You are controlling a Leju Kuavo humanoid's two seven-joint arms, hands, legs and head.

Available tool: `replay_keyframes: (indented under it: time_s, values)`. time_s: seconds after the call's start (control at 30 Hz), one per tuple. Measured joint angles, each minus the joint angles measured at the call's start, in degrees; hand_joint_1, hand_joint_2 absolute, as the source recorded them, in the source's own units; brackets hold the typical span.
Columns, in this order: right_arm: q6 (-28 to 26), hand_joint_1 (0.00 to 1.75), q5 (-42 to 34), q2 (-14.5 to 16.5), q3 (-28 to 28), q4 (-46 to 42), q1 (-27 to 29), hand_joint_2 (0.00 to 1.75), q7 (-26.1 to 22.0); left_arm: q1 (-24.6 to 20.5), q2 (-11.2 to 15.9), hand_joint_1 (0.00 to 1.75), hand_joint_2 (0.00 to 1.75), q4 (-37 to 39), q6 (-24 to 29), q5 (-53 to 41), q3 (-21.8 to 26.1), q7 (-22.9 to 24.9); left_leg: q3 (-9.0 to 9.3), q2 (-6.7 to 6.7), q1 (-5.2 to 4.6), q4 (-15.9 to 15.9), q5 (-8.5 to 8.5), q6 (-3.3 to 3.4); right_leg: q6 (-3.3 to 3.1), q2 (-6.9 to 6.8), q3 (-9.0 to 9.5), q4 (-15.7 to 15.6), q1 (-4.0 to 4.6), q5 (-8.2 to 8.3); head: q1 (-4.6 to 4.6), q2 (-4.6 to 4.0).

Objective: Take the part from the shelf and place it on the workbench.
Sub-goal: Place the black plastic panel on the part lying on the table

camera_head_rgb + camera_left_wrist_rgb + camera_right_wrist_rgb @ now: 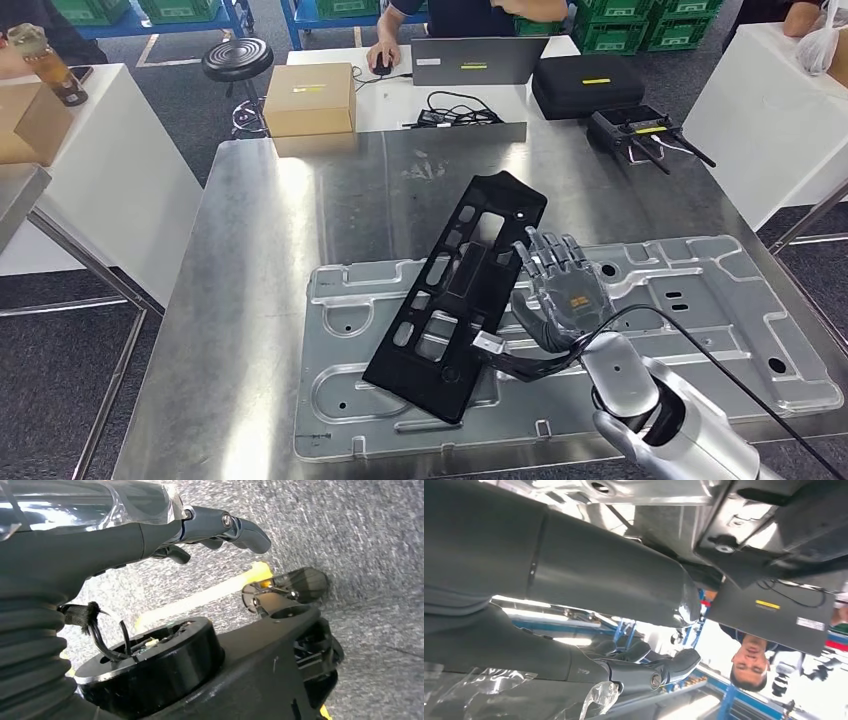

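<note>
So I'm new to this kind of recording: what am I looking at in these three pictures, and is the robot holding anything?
This is a humanoid robot with two silver arms, each ending in a hand with fingers. The wide picture is taken from its head, looking down at a steel workbench. On it lies a large silver stamped metal panel, and across that a long black part with cut-out windows. The right hand is open, fingers spread, beside the black part's edge; it holds nothing. The other two pictures come from cameras at the wrists and are turned. The left one shows the left hand hanging over grey floor, empty. A cardboard box, laptop and black case sit on the white table behind.
</note>
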Motion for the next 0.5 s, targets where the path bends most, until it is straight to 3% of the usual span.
replay_keyframes:
  time_s: [0.13,0.17,0.23,0.3,0.33,0.37,0.4,0.47,0.5]
  values:
    - [0.07,0.0,0.96,1.03,0.58,-0.32,-0.18,0.0,-0.54,-0.1,-0.06,0.0,0.0,0.0,-0.1,-0.08,0.0,-0.07,0.27,-0.03,-0.04,-0.56,0.41,0.87,0.6,-0.08,0.22,-0.4,-0.35,0.23,0.0,0.0]
    - [0.09,0.0,1.11,1.16,0.68,-0.53,-0.32,0.0,-0.65,-0.13,-0.1,0.0,0.0,0.0,-0.15,-0.08,0.0,-0.1,0.53,0.03,0.23,-1.2,0.81,1.02,0.68,-0.07,-0.04,0.33,-0.28,-0.51,0.02,0.0]
    - [0.2,0.0,1.27,1.37,0.93,-1.0,-0.54,0.0,-0.95,-0.17,-0.19,0.0,0.0,0.0,-0.32,0.0,0.0,-0.16,0.86,0.17,0.72,-2.14,1.45,1.18,0.89,-0.03,-2.21,5.5,-0.32,-3.93,0.06,0.0]
    - [0.42,0.0,1.28,1.59,1.34,-1.26,-0.53,0.0,-1.25,-0.16,-0.27,0.0,0.0,0.0,-0.51,0.1,0.0,-0.17,0.67,0.2,0.87,-2.24,1.67,1.09,1.34,-0.02,-5.74,13.5,-0.52,-7.63,0.07,0.0]
    - [0.51,0.0,1.28,1.68,1.6,-1.31,-0.48,0.0,-1.33,-0.13,-0.32,0.0,0.0,0.0,-0.62,0.12,0.0,-0.17,0.53,0.17,0.99,-2.23,1.79,0.9,1.6,-0.03,-6.79,15.9,-0.74,-8.22,0.07,0.0]
    - [0.6,0.0,1.28,1.77,1.84,-1.36,-0.44,0.0,-1.38,-0.09,-0.36,0.0,0.0,0.0,-0.69,0.16,0.0,-0.17,0.38,0.14,1.17,-2.2,1.94,0.65,1.91,-0.04,-6.91,16.27,-0.97,-7.78,0.07,0.0]
    - [0.63,0.0,1.27,1.86,2.04,-1.41,-0.45,0.0,-1.4,-0.06,-0.38,0.0,0.0,0.0,-0.76,0.19,0.0,-0.17,0.21,0.1,1.5,-2.1,2.1,0.32,2.28,-0.06,-5.78,14.04,-1.26,-6.24,0.07,0.0]
    - [0.63,0.0,1.26,2.07,2.33,-1.46,-0.51,0.0,-1.45,-0.07,-0.3,0.0,0.0,0.01,-0.82,0.23,0.0,-0.16,-0.35,-0.02,2.01,-1.45,2.27,-0.78,3.47,0.04,-1.71,5.75,-1.93,-2.51,0.07,0.0]
    - [0.63,0.0,1.26,2.26,2.46,-1.47,-0.57,0.0,-1.51,-0.11,-0.23,0.0,0.0,0.02,-0.83,0.23,0.0,-0.16,-0.72,-0.1,2.16,-0.96,2.28,-1.4,3.51,0.24,-0.3,2.55,-2.12,-1.19,0.07,0.0]
